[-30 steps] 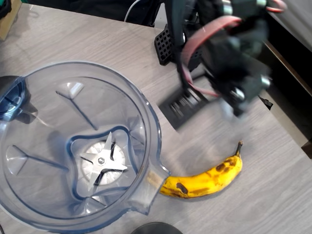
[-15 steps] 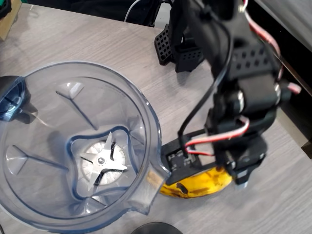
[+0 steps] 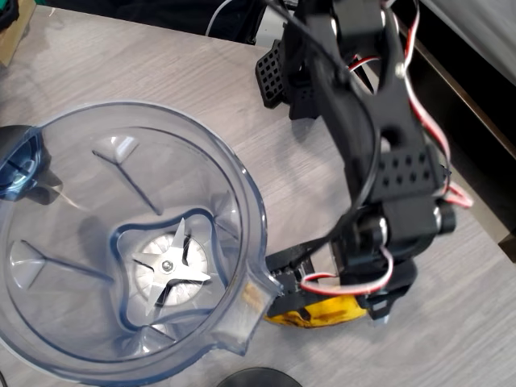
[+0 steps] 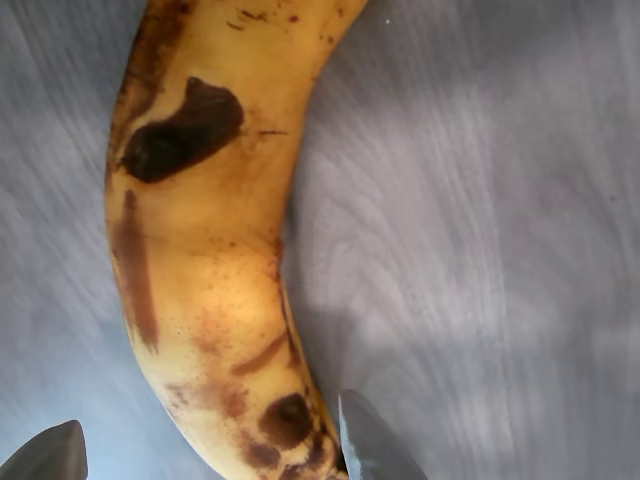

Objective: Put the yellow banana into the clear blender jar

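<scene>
Wrist view shows my end effector point(image 4: 215, 450) spread, one fingertip on each side of the yellow banana point(image 4: 205, 240), which lies flat on the grey counter point(image 4: 480, 250). Its long axis runs straight ahead from the tips, so I judge that closing would pinch it across its width. From overhead, the banana point(image 3: 326, 310) lies just beside the spout of the clear blender jar point(image 3: 242, 201), mostly hidden under the arm; the jar sits to the left.
</scene>
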Robot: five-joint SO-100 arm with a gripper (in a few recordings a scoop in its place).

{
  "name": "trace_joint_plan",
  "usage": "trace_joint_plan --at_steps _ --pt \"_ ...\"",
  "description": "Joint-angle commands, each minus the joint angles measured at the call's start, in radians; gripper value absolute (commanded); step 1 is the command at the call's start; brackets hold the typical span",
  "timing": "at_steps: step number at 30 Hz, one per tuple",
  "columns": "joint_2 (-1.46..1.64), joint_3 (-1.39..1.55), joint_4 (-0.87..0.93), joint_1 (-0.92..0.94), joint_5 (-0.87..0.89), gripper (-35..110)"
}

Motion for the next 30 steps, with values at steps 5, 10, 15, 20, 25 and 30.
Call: trace_joint_plan --at_steps 5,10,15,20,25,30 --pt "-0.061 -0.034 -0.038 -0.009 -0.008 31" --pt "-0.089 -0.034 -0.078 -0.011 -0.008 31" --pt "-0.091 -0.034 -0.109 -0.021 -0.008 30" --pt "-0.101 -0.035 -0.123 -0.034 -0.009 30" --pt "-0.121 -0.035 -0.132 -0.049 -0.011 30" --pt "-0.141 -0.035 -0.143 -0.051 -0.011 30"
